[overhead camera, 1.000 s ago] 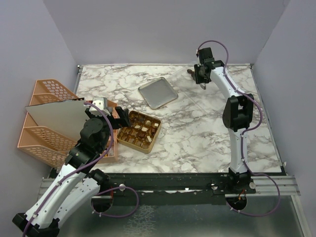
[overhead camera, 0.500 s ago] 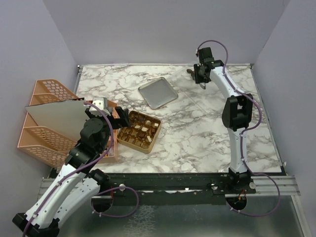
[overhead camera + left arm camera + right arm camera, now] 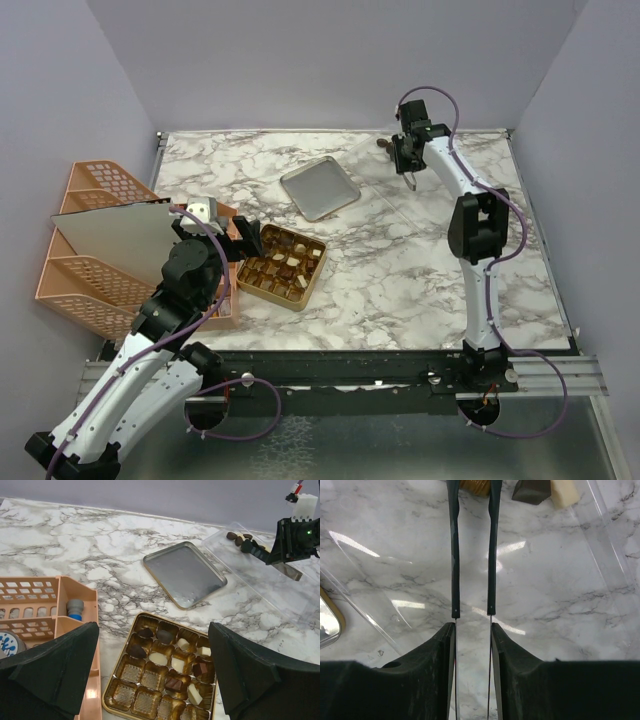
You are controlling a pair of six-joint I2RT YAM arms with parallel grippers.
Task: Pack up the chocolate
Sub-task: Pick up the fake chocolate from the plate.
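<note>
Hovering above the near left part of the marble table [image 3: 400, 290], the left gripper [image 3: 153, 630] is standing fully spread, grasping nothing, one finger over a peach basket [image 3: 75, 587] and the other over the left edge of a golden-brown compartment tray [image 3: 131, 672]. Part of the chocolate [image 3: 159, 658] is already sitting in that tray: dark, light brown and cream pieces are filling the far and right compartments, while several cups along the near left edge are showing only their ribbed bottoms. More loose pieces [image 3: 239, 537] are lying in a small cluster on a clear plastic sheet [image 3: 300, 595] at the far right of the table, well apart from the tray. The right gripper [image 3: 473, 510] is reaching down over that sheet, its thin blades running parallel with a narrow gap between them. A light brown piece [image 3: 475, 485] is showing between the blades at the top edge of the wrist view, with a dark piece [image 3: 532, 490] and a cream piece [image 3: 564, 492] lying just beside it; whether the blades are pinching the brown piece I cannot tell. A silver metal lid [image 3: 185, 575] is lying flat between the tray and the sheet. Peach mesh file racks [image 3: 85, 270] are standing at the left edge of the table.
</note>
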